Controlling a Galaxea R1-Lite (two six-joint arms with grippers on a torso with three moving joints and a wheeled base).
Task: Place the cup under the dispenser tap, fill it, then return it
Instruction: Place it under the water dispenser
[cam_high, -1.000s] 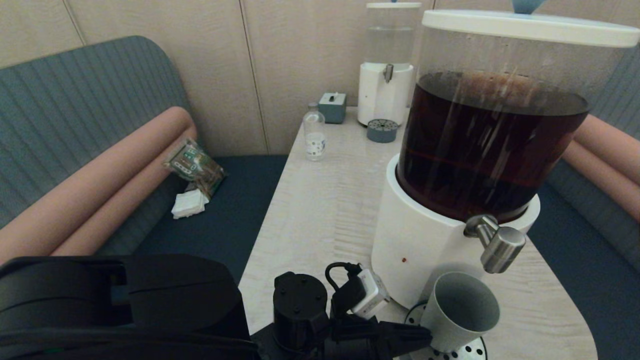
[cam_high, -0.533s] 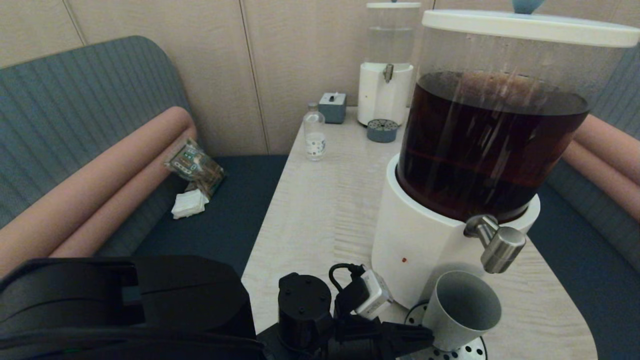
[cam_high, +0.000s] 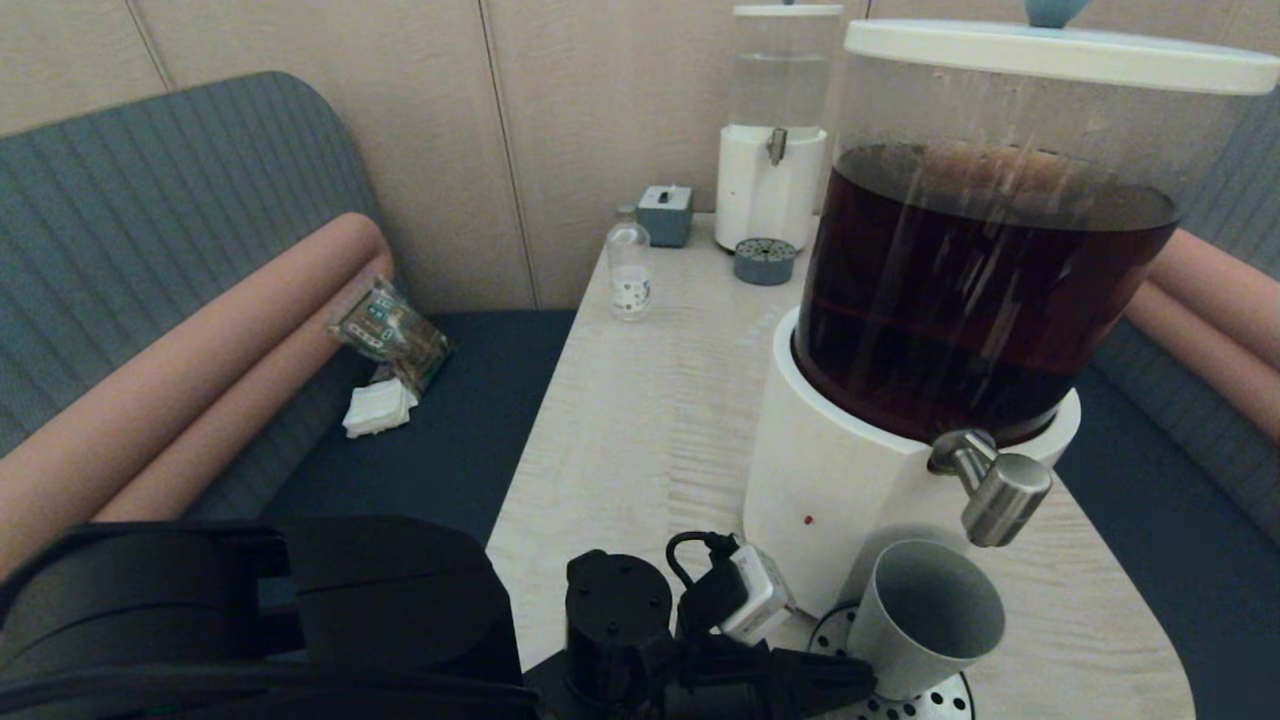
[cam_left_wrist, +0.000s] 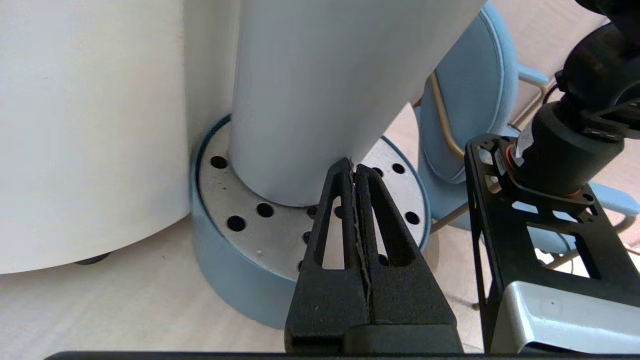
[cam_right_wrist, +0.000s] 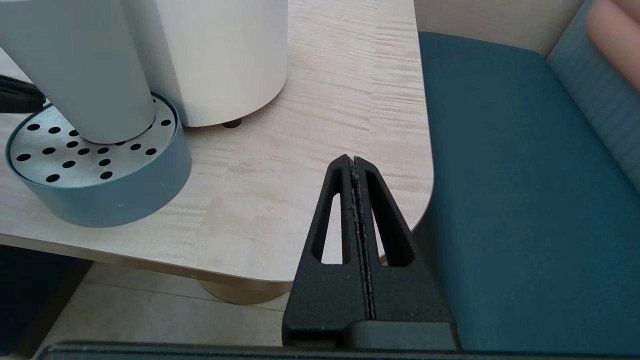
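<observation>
At the bottom edge of the head view the left gripper (cam_high: 865, 682) lies level, its two fingers pressed together with nothing between them, their tips against the low side of the cup (cam_high: 930, 622). The cup stands on the drip tray (cam_high: 945, 698) at lower right, upright, so that the open mouth faces up; it looks empty. In the left wrist view the closed tips (cam_left_wrist: 350, 167) meet the cup's wall (cam_left_wrist: 320, 95) just above the perforated steel plate. The tap (cam_high: 1000, 493) hangs just above the cup's rim, angled down and right from the dispenser (cam_high: 850, 480), whose clear tank holds dark brown liquid. No brand or writing can be read; a small red dot marks the white base. The right gripper (cam_right_wrist: 356, 165), also closed and empty, is held at the table's (cam_high: 640, 420) rounded corner, beside a blue seat. The table is pale wood grain. Farther up the frame stand a bottle (cam_high: 630, 270) with a dotted label too small to read, a small grey box, and a second dispenser (cam_high: 770, 190) of clear liquid against beige wall panels.
</observation>
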